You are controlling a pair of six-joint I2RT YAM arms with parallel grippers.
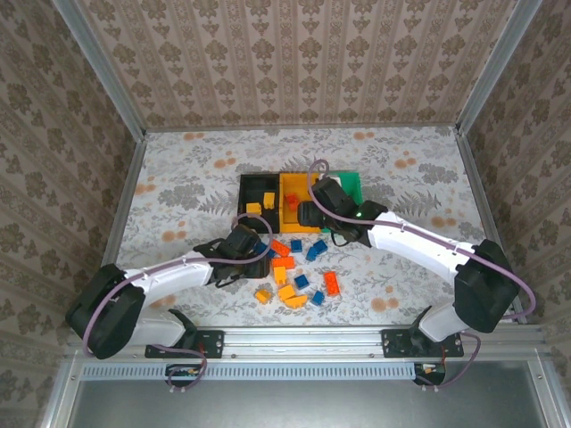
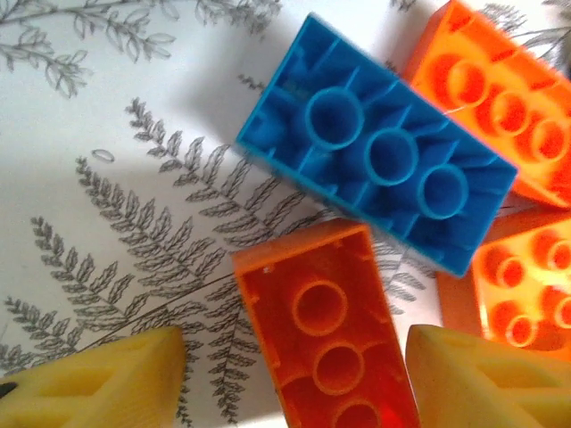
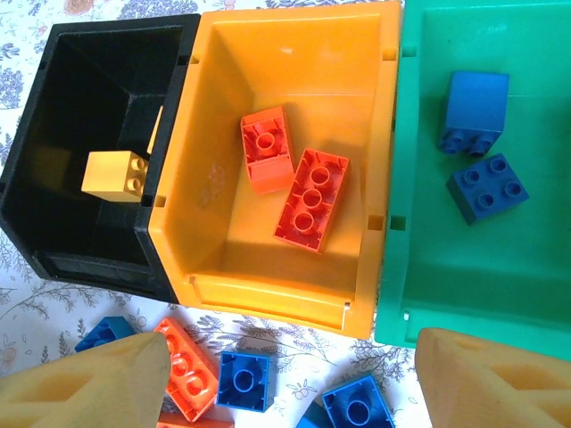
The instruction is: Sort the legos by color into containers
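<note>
The left pincer (image 2: pixel 294 374) stands half open astride a red-orange studded plastic brick (image 2: pixel 321 330) that lies hollow side up; it grips nothing. The right pincer (image 3: pixel 285 374) is wide open and empty, above the near edge of three joined plastic bins (image 3: pixel 268 303), black, orange and green. Loose bricks (image 1: pixel 287 292) lie on the flower-patterned table (image 1: pixel 178 187). Patterned wallpaper (image 1: pixel 294 62) is behind.

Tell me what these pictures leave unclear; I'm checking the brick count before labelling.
- Left wrist view: the upturned red-orange brick runs off the bottom edge, so its full length is unknown.
- Top external view: the right arm covers much of the green bin.
- Right wrist view: that bin's right side is cut off by the frame.
</note>
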